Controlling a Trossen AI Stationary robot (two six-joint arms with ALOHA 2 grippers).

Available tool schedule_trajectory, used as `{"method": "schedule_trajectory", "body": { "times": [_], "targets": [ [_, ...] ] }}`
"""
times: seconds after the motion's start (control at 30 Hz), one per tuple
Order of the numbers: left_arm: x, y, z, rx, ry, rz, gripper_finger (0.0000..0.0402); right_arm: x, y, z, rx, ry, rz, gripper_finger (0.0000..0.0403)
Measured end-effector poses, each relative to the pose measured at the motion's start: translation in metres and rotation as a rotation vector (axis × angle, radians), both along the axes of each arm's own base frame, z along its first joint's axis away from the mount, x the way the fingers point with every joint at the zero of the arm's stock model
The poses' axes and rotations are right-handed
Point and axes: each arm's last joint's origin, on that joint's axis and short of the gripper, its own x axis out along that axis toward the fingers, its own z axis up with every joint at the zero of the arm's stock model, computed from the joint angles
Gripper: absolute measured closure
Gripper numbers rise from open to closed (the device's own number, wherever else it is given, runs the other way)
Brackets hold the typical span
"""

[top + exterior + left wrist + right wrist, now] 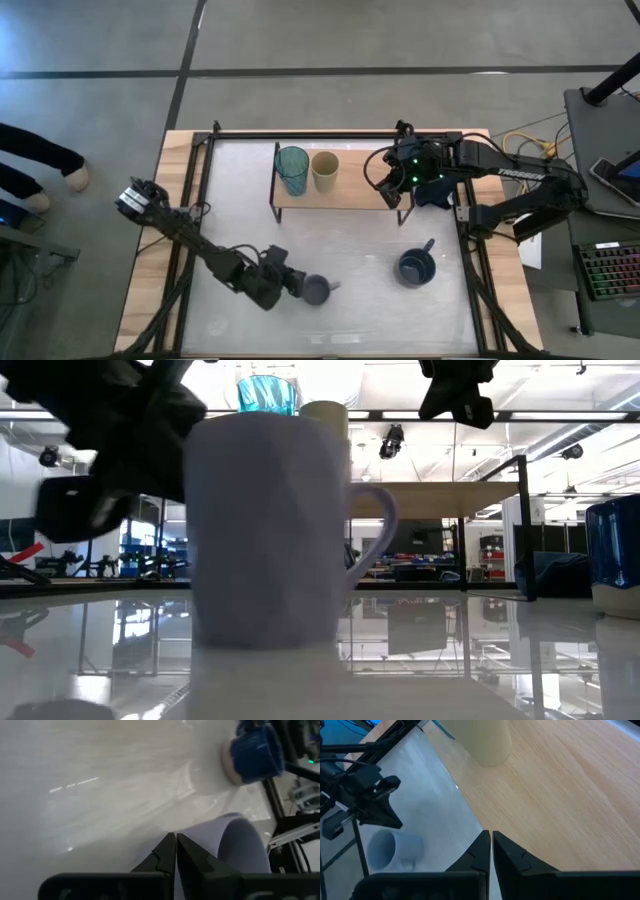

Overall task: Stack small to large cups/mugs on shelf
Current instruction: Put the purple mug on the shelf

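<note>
The teal tumbler (292, 168) and the cream cup (324, 170) stand upright side by side on the left half of the wooden shelf (352, 197). The grey-lavender cup (317, 290) stands upright on the white tabletop near the front; its handle shows in the low view (375, 520). My left gripper (296, 285) is shut right beside this cup's left side, as the left wrist view (175, 845) shows. The dark blue mug (414, 267) stands on the table to the right. My right gripper (381, 180) is shut and empty above the shelf's bare right half (560, 785). My left gripper's shut fingers (192, 857) lie level against or just beside the grey-lavender cup's outer wall (235, 845), coming from the table's left. I cannot tell whether they touch it. The cup stands with its base on the table.
A dark navy cloth (432, 194) lies just right of the shelf. Black frame rails (205, 190) run along the table's left, right and far sides. A person's legs (35, 165) show beyond the left edge. The white tabletop (340, 245) lies between the shelf and the two cups.
</note>
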Motion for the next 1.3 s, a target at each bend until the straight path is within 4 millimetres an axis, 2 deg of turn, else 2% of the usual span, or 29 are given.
{"method": "schedule_trajectory", "body": {
  "times": [0.17, 0.43, 0.6, 0.83, 0.93, 1.07, 1.3],
  "targets": [
    [0.007, 0.01, 0.0, 0.017, 0.014, -0.039, 0.0401, -0.001, 0.0, -0.001, 0.001, 0.008, 0.0, 0.039],
    [-0.011, 0.013, -0.005, 0.003, 0.204, 0.023, 0.0401, -0.007, 0.001, -0.005, 0.005, 0.082, 0.012, 0.039],
    [-0.023, 0.01, 0.007, -0.041, 0.2, -0.033, 0.0401, -0.011, 0.011, -0.006, 0.028, 0.112, 0.113, 0.039],
    [-0.037, 0.02, 0.034, -0.058, 0.116, -0.042, 0.0401, -0.003, 0.035, -0.005, 0.057, 0.062, 0.305, 0.0394],
    [-0.041, 0.02, 0.036, -0.092, 0.127, -0.078, 0.0401, 0.007, 0.042, -0.006, 0.107, 0.01, 0.359, 0.0394],
    [-0.047, 0.007, 0.035, -0.133, 0.154, -0.161, 0.0401, 0.025, 0.051, -0.014, 0.172, -0.005, 0.362, 0.0394],
    [-0.054, -0.023, 0.018, -0.17, 0.169, -0.233, 0.0402, 0.064, 0.076, -0.05, 0.273, 0.093, 0.314, 0.0394]
  ]
}}
